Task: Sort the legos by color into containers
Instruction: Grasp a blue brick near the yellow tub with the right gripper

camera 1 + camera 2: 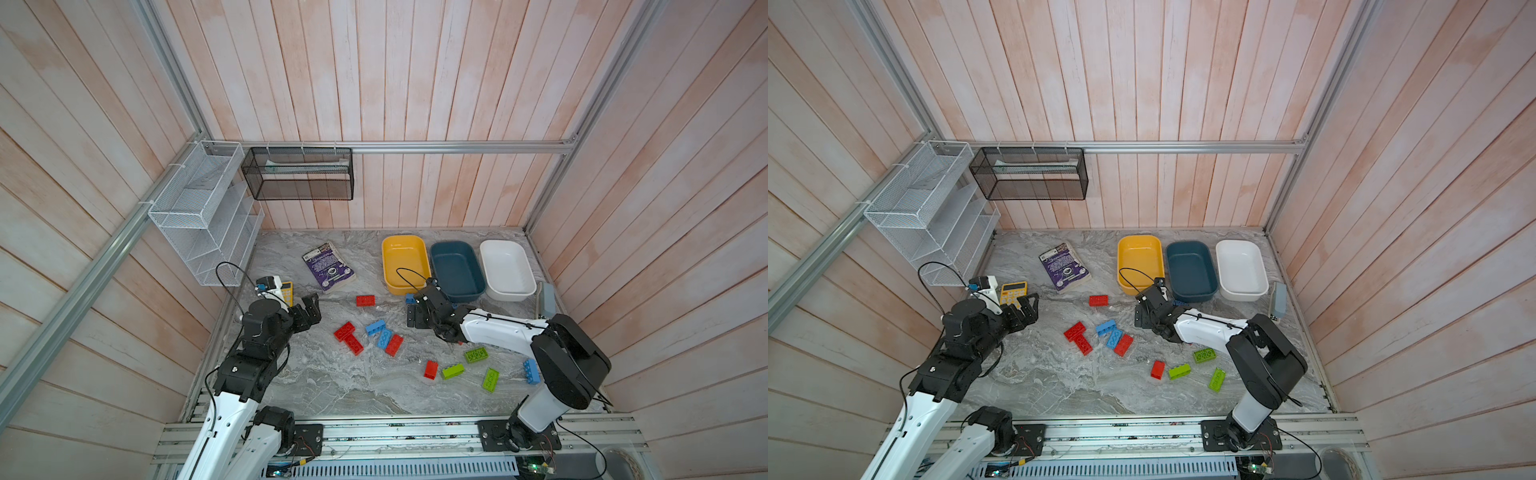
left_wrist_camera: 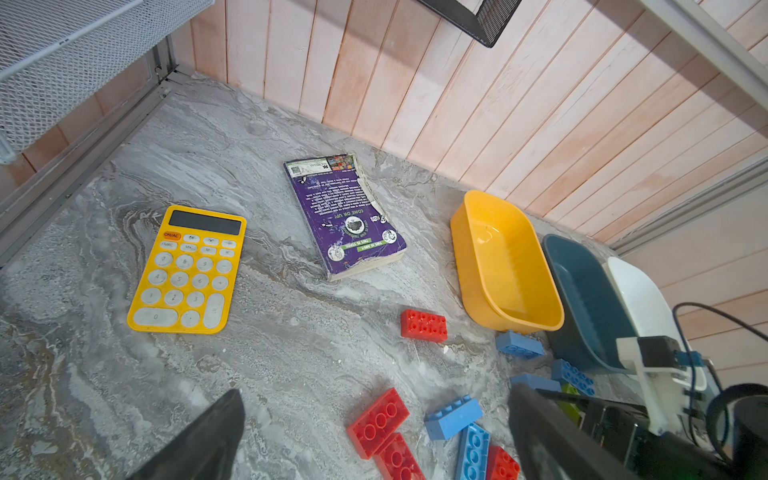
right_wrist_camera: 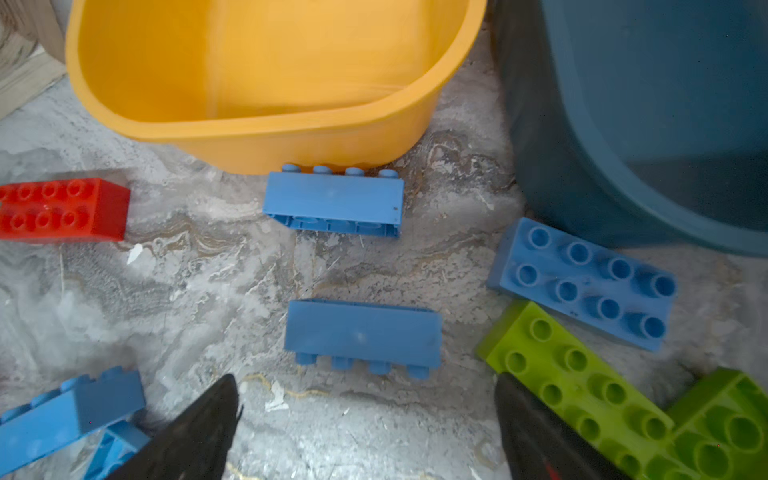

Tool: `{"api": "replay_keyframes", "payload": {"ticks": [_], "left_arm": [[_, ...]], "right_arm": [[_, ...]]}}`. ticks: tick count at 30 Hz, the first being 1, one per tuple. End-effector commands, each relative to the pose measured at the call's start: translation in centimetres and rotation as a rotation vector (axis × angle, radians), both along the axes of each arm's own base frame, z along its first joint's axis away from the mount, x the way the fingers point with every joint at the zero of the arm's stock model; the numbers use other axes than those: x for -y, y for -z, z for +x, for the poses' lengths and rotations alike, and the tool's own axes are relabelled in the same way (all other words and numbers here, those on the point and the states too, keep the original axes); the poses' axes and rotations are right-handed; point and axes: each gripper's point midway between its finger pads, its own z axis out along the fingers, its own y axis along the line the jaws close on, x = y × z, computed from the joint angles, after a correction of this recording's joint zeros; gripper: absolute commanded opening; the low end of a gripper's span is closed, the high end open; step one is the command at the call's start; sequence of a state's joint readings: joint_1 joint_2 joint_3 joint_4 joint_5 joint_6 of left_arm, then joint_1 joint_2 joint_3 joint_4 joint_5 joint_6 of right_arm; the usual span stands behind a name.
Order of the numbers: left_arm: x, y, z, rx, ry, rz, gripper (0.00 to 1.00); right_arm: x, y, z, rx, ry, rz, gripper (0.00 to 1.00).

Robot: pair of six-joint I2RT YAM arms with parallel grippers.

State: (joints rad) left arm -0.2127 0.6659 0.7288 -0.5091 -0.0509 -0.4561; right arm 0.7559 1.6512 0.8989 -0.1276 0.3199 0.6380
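Three rounded-rectangular plastic containers, a yellow tub (image 1: pixel 405 259), a dark teal tub (image 1: pixel 455 266) and a white tub (image 1: pixel 507 264), stand empty: sorting looks barely begun, with small studded red, blue and lime bricks (image 1: pixel 376 327) scattered before the yellow tub. The right gripper (image 3: pixel 363 386) hangs empty, jaws wide apart, over a blue brick (image 3: pixel 363 332) on its side just before that tub's near wall; the left gripper (image 1: pixel 308 308), also wide and empty, hovers well to its left. Next, the right jaws should drop astride the brick and close.

I had open surface (image 1: pixel 332 386) along its near edge; legos (image 1: pixel 375 327) crowded the middle, containers (image 1: pixel 457 266) blocked the far right corner, a book (image 1: pixel 329 268) and calculator (image 1: pixel 1013 292) the far left.
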Motion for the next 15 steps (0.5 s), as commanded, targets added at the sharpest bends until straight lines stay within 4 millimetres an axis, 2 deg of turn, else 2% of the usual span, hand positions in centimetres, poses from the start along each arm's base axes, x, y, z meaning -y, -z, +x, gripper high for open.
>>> {"api": "replay_keyframes", "payload": {"ticks": [1, 8, 15], "left_arm": [[0.5, 0.4, -0.2, -0.006, 0.031, 0.006, 1.00], [0.7, 0.6, -0.2, -0.012, 0.044, 0.008, 1.00], [0.8, 0.8, -0.1, -0.023, 0.053, 0.014, 1.00]], "right_arm": [[-0.2, 0.2, 1.0, 0.018, 0.058, -0.002, 0.96], [-1.1, 1.3, 2.2, 0.014, 0.059, -0.023, 0.94], [-1.8, 2.2, 3.4, 0.012, 0.060, -0.058, 0.86]]}}
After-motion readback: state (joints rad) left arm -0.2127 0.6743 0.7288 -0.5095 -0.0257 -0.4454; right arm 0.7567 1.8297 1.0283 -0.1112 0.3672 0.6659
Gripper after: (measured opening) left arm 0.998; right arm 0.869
